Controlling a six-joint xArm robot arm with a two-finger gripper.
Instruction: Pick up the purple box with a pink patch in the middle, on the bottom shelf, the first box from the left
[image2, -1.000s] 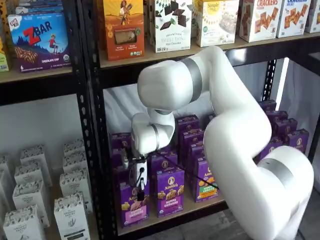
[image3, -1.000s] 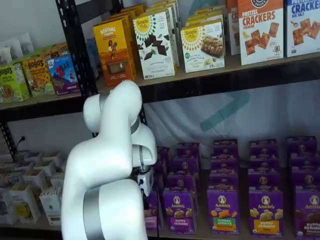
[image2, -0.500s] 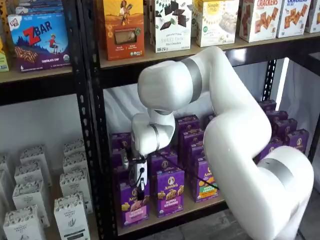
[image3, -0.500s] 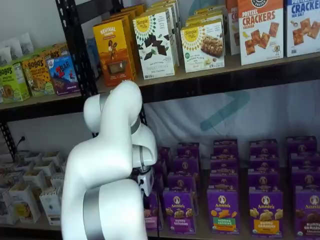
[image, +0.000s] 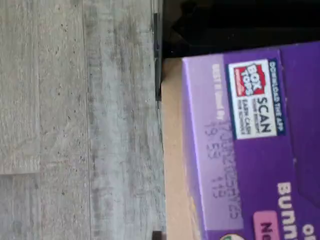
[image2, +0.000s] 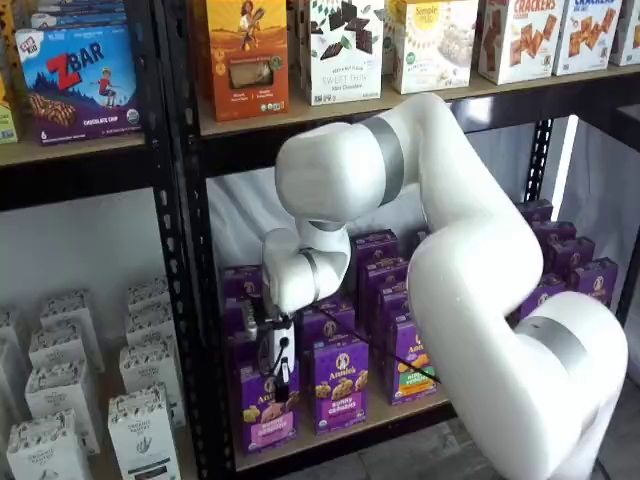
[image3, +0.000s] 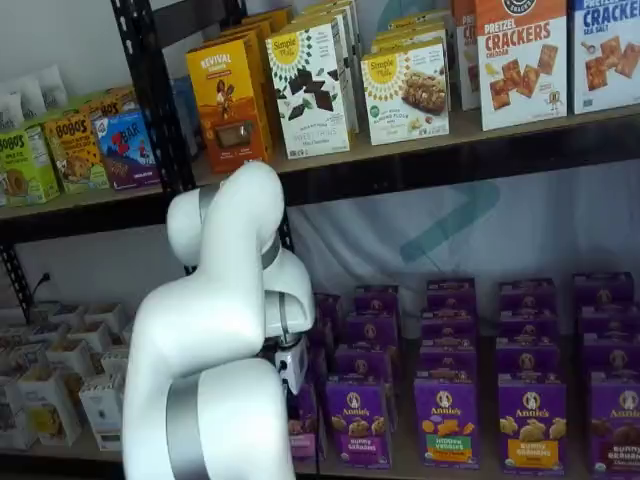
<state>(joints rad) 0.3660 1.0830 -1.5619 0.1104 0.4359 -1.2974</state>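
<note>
Gripper (image2: 277, 385) is seen in a shelf view low and left of centre, hanging down over the top of the purple box (image2: 268, 408), but its black fingers are viewed against the carton and no gap or clamp can be made out, so whether it is parted or closed on the box cannot be told. Contact looks close or made, though that is judged, not seen. The box is found standing upright at the left end of the bottom shelf (image2: 345, 432), apparently not yet lifted; the lift and withdrawal are judged as left to do. A purple front with a white round logo and a pink panel low down is shown. From the wrist view the box's (image: 250, 150) purple side, a Box Tops mark and a printed date are picked out, with the tan shelf board (image: 172, 150) beside it.
</note>
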